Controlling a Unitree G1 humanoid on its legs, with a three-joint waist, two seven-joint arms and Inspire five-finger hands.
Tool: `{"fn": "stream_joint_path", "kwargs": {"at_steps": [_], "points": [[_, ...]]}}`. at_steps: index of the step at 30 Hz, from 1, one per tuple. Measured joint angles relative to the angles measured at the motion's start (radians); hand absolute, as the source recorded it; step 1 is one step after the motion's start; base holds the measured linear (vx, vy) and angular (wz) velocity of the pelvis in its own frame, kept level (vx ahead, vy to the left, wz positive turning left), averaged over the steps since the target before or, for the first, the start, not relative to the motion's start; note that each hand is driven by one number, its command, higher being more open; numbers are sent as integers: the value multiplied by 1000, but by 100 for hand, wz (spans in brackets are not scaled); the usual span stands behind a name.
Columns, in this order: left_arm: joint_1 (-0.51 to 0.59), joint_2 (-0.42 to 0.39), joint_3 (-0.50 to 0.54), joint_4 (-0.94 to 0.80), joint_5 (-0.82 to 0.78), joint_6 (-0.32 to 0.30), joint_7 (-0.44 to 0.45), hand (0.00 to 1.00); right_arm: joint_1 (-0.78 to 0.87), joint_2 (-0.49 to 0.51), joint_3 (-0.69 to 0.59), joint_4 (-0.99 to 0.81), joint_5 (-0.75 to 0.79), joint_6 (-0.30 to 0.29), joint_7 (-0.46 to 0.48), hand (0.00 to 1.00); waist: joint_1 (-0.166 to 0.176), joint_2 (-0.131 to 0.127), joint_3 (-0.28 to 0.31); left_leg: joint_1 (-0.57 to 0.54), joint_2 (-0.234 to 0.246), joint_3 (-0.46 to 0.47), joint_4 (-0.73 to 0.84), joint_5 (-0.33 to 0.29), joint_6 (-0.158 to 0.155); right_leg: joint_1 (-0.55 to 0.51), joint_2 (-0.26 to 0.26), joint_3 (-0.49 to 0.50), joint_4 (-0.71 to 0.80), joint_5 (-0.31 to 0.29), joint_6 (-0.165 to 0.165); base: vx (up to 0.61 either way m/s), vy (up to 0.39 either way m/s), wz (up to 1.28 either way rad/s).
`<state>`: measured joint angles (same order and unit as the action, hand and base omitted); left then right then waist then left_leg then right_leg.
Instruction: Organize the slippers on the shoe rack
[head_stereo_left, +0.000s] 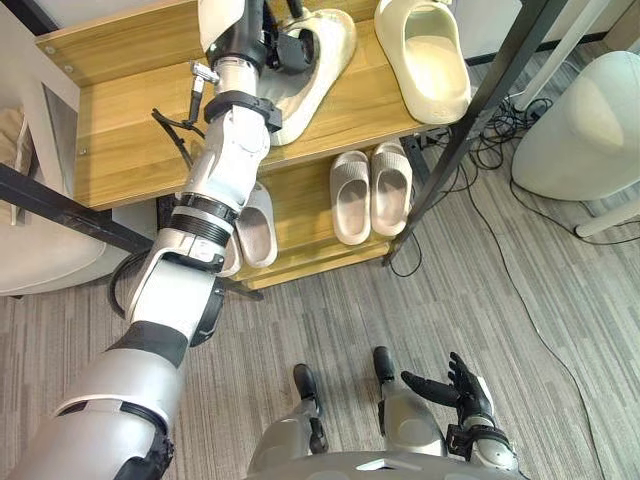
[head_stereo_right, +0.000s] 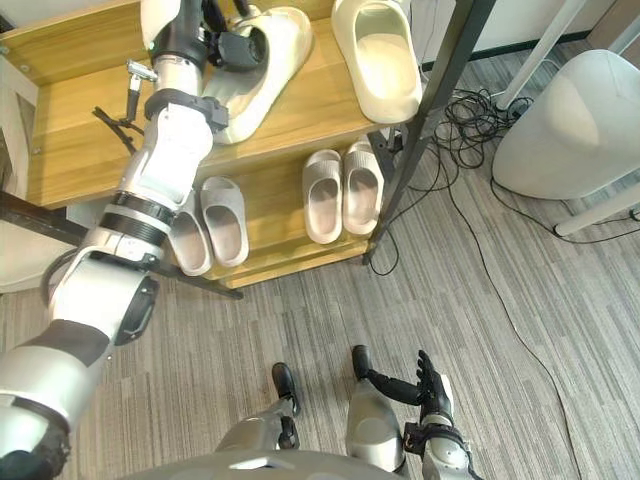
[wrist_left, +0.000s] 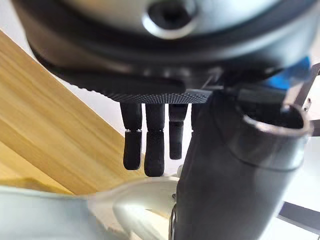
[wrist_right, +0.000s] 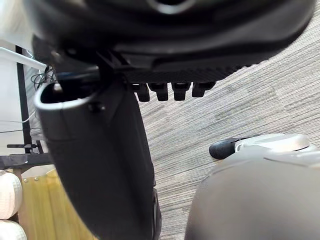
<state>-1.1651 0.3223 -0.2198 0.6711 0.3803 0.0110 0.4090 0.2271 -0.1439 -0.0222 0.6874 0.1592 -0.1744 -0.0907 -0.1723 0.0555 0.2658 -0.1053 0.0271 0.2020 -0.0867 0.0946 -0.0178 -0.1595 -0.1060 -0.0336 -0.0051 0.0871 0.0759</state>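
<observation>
1. The large cream foam slipper (head_stereo_left: 325, 62) lies on the upper wooden shelf (head_stereo_left: 120, 120) of the shoe rack. It is rolled partly onto its side and slanted, with its toe toward the back of the shelf.
2. Its mate, a second cream foam slipper (head_stereo_left: 430, 50), sits flat and sole-down just beside it. The two are not parallel, so we judge this pair unfinished.
3. The left hand (head_stereo_left: 285, 48) is at the slanted slipper's opening. In the left wrist view its fingers (wrist_left: 152, 155) hang nearly straight, with the tips close above the cream rim. We cannot tell whether they actually touch it, and we see no clasp round the slipper.
4. On the lower wooden shelf (head_stereo_left: 305, 205) a pair of beige ribbed slippers (head_stereo_left: 351, 197) stands side by side, touching, toes to the back. We count it done.
5. A second pale beige pair (head_stereo_right: 224, 222) is also aligned on that shelf, partly behind the left arm. It looks done as well.
6. The right hand (head_stereo_left: 455, 390) hangs low over the grey carpet floor (head_stereo_left: 400, 300). Its fingers are spread and relaxed, and it holds nothing.
7. Remaining, in our judgement: set the tilted slipper flat and square it against its mate.
8. Near the rack's black metal post (head_stereo_left: 480, 110) we note loose cables (head_stereo_left: 490, 140), with a white rounded seat (head_stereo_left: 590, 120) beyond them.
</observation>
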Motion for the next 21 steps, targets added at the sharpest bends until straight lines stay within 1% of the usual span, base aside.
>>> {"fn": "stream_joint_path", "kwargs": {"at_steps": [7, 8, 10, 14, 17, 21], "points": [[0, -79, 0, 1, -69, 0, 6, 100, 11, -7, -1, -30, 0, 0, -1, 100, 0, 20, 12, 7, 2, 0, 0, 3, 3, -5, -1, -1, 30, -12, 1, -1, 5, 0], [0, -80, 0, 1, -70, 0, 6, 100, 11, -7, -1, -31, 0, 0, -2, 100, 0, 20, 13, 7, 2, 0, 0, 3, 3, -5, -1, -2, 30, -12, 1, 0, 0, 0], [1, -114, -1, 1, -97, -1, 8, 100, 25, -9, 0, -54, 0, -1, -3, 100, 0, 26, 15, 14, 1, -3, 0, 3, 3, -10, -4, -5, 58, -29, 3, 1, 26, 4], [1, -147, -3, 1, -98, -1, 8, 100, 26, -14, 0, -57, 0, -1, -3, 100, 0, 31, 16, 17, 1, -10, 0, 3, 3, -10, -6, -13, 74, -39, 3, 9, 26, 5], [1, -165, -8, 1, -98, -1, 8, 100, 29, -15, 0, -59, 0, -1, -4, 100, 0, 37, 14, 20, 0, -17, 0, 4, 2, -11, -11, -20, 89, -50, 2, 12, 26, 8], [1, -165, -13, 1, -96, -1, 7, 100, 31, -20, 2, -62, 0, -1, -5, 100, 2, 46, 11, 21, 0, -20, 0, 5, 0, -10, -13, -24, 95, -54, 3, 4, 7, 1]]}}
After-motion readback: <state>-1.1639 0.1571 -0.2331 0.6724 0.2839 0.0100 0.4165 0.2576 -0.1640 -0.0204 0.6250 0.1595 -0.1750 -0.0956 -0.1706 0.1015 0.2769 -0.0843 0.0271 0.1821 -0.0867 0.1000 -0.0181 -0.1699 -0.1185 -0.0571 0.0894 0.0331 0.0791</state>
